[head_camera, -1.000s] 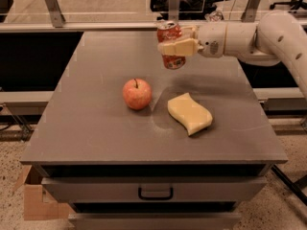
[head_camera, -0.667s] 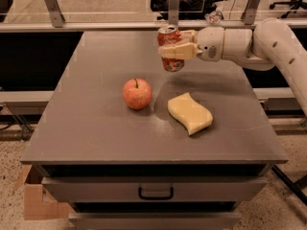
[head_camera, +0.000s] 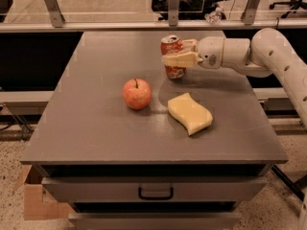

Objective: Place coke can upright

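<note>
Lowering phase: coke can upright in gripper.
Jaws are loosening on the can, now lower than a second ago; its base meets or nears the table (contact unclear), at 1 o'clock from the apple; placement appears nearly complete.

No word, brand or number can be read anywhere, the only marks being white ones that form no legible letters on the red coke can, being released by the end effector in the upper middle of the frame, over the counter.
</note>
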Robot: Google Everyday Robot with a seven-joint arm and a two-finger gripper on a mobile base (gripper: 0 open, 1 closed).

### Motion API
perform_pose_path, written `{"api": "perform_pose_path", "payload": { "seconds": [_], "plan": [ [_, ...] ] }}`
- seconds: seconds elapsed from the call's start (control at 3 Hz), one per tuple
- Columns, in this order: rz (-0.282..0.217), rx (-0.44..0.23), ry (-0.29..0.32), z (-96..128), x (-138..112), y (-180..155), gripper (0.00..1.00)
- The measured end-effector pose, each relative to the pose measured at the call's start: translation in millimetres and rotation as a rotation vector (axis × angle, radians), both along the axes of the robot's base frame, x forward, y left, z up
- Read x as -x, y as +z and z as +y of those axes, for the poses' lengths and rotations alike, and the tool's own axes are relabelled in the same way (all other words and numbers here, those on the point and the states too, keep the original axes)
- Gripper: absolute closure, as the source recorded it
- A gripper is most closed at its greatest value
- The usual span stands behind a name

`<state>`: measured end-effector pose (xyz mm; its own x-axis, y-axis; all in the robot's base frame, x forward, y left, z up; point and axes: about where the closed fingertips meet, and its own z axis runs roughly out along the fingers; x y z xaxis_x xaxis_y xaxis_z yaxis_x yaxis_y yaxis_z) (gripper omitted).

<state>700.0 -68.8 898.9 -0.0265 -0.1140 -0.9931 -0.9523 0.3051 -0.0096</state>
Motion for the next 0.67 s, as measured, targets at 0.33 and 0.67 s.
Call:
{"api": "perform_pose_path", "payload": {
  "seconds": [0.33,0.67],
  "plan": [
    [0.017,0.010,-0.010,-3.8,-3.5,-10.8,0.62],
    [0.019,0.017,-0.018,-10.3,-6.0,-12.2,0.31]
  ]
}}
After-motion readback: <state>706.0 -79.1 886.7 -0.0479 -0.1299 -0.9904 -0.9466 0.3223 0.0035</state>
